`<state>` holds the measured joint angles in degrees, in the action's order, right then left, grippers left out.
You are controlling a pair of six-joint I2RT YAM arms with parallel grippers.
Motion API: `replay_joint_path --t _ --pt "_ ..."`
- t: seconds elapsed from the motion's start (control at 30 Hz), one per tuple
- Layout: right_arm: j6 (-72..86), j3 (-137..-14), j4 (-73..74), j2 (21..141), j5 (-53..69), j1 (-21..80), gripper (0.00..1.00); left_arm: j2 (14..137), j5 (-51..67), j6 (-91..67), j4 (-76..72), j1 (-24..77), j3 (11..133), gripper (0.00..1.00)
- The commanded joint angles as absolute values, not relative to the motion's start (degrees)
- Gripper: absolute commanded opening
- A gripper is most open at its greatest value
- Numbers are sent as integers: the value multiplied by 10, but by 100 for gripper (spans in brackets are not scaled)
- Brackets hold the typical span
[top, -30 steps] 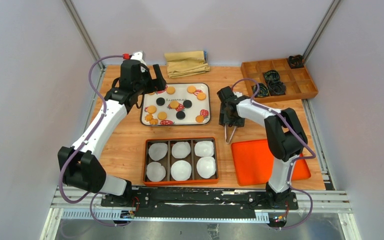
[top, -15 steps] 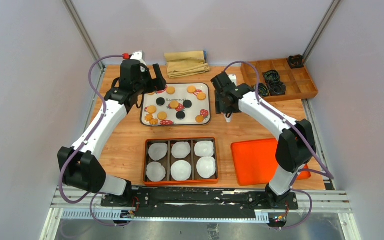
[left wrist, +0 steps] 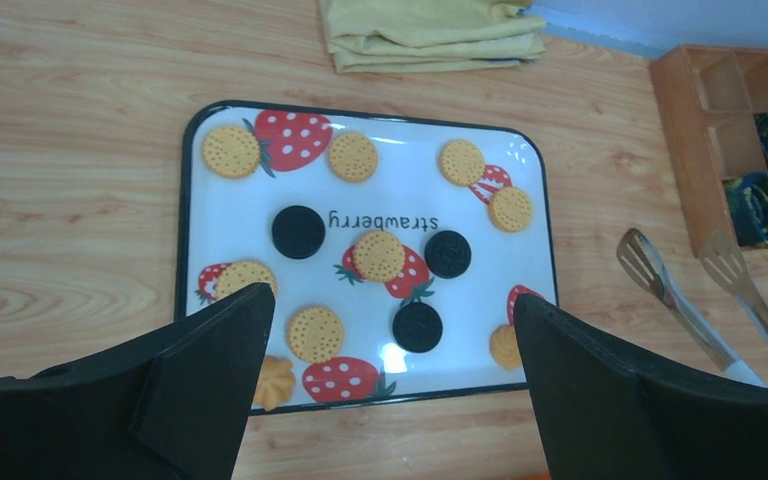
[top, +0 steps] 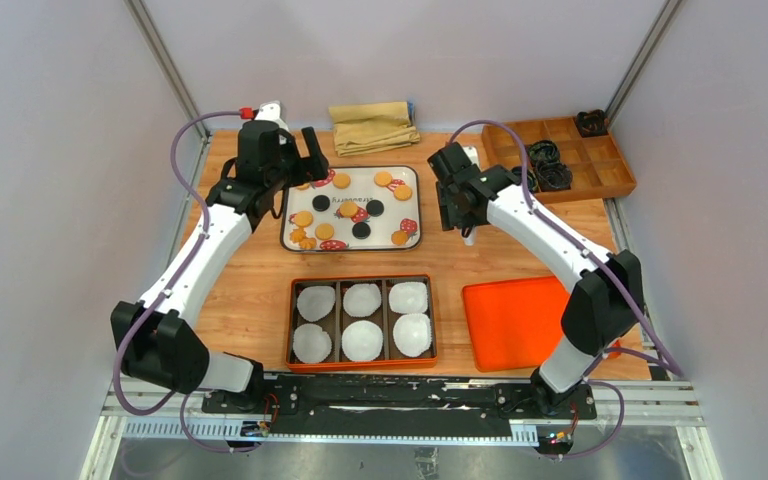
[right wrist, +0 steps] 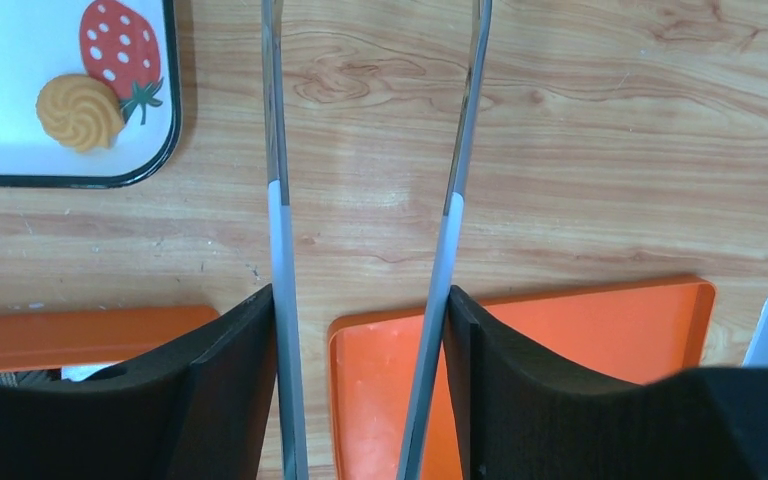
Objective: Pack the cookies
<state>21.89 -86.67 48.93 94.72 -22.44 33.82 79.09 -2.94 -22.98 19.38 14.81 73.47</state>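
on the left we see our left gripper (left wrist: 390,305), fingers spread wide and holding nothing, up over the strawberry tray (left wrist: 188,200), the cookies (left wrist: 378,255), orange and black, lying on that tray in the upper middle, our right gripper (right wrist: 360,300) just right of it, squeezing the metal tongs (right wrist: 278,200)

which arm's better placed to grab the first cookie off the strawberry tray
Right, probably: its fingers grip the tongs, whose tips are just beside the tray's right edge, near a swirl cookie. The left fingers hang open over the tray with no tool.
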Motion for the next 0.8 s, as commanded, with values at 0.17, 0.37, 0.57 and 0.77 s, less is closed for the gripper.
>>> replay_joint_path --t 0.17,0.37,0.57,0.77 --pt "120 -847 403 879 -107 350 57 777 -156 -217 215 162 730 98" --pt "93 -783 332 835 -62 350 57 781 -141 -224 204 168 728 98" --pt "58 -717 238 809 19 349 59 782 -148 -224 201 176 727 98" --pt "62 -712 210 833 75 352 61 766 -164 -217 204 178 722 98"
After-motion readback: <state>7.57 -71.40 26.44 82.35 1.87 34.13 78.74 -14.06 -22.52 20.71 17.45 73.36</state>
